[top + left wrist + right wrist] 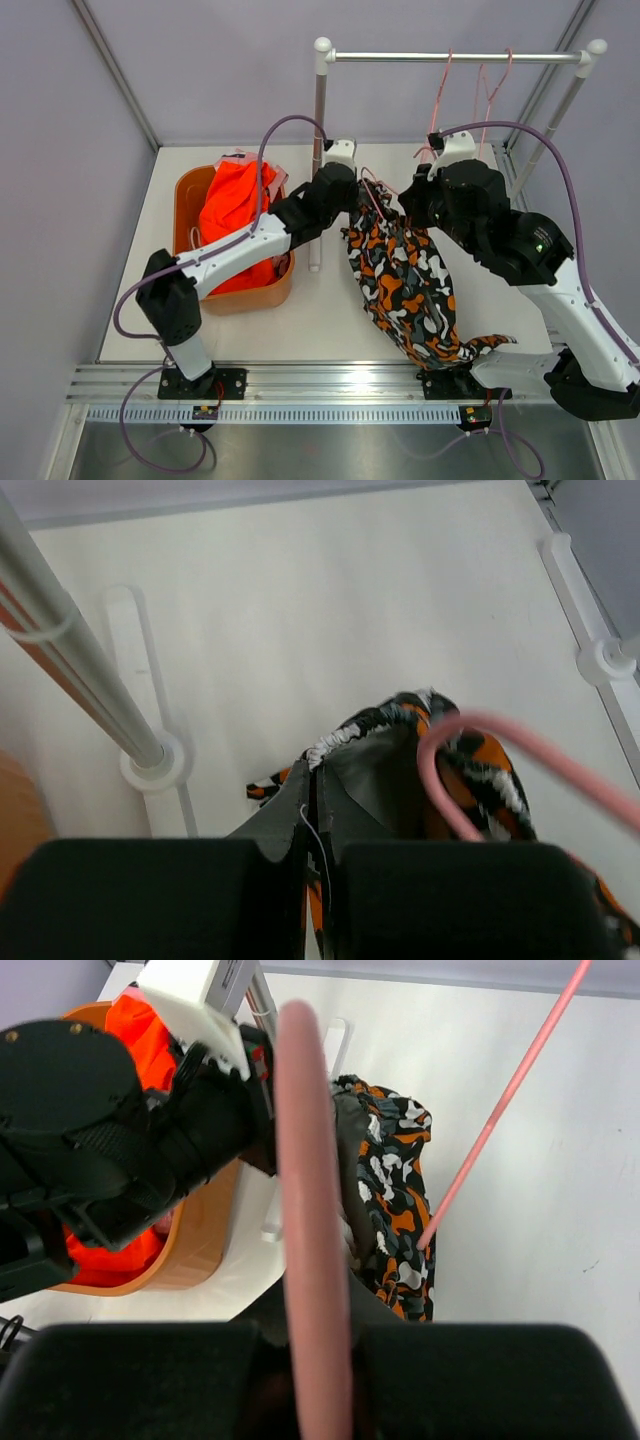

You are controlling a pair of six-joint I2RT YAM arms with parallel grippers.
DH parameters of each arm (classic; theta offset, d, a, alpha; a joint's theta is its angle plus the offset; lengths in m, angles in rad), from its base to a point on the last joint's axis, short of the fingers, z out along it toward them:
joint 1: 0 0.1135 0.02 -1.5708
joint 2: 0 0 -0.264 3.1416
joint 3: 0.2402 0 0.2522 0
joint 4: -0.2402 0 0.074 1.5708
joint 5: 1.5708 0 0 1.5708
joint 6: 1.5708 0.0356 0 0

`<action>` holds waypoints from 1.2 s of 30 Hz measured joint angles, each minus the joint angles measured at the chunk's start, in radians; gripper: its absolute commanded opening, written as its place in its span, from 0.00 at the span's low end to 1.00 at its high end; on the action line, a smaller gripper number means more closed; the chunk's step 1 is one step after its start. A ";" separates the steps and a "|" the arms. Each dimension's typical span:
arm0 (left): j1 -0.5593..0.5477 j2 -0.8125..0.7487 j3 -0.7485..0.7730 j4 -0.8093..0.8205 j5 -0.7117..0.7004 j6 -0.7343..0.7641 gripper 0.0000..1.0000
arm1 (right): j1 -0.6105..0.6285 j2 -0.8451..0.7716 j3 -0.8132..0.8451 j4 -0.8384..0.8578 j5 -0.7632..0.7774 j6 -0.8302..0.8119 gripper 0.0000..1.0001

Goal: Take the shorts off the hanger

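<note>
The black shorts with orange-and-white pattern [410, 290] hang between my two grippers and trail down onto the table. My left gripper [362, 200] is shut on their waistband [345, 742], fingers together on the fabric. My right gripper [412, 205] is shut on the pink hanger [310, 1210], which still runs through the shorts [400, 1210]. The hanger also shows in the left wrist view [470, 770]. The bright orange shorts [235, 205] lie in the orange basket [185, 195]. A bit of pink fabric [240, 157] shows at the basket's back.
A white rack stands behind, with its rod [455, 57] across the top and its left post [319, 150] right beside my left wrist. Two empty pink hangers [445, 90] hang on the rod. The post's base [155, 765] is on the table.
</note>
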 measured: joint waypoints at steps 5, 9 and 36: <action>-0.080 -0.156 -0.170 0.023 0.082 -0.006 0.00 | 0.001 0.010 0.000 -0.003 0.042 -0.022 0.00; -0.247 -0.345 -0.298 0.062 0.186 0.029 0.00 | 0.001 0.055 0.011 0.009 0.076 -0.053 0.00; -0.702 -0.591 -0.117 -0.140 -0.180 0.458 0.00 | -0.035 0.406 0.446 0.065 0.111 -0.191 0.00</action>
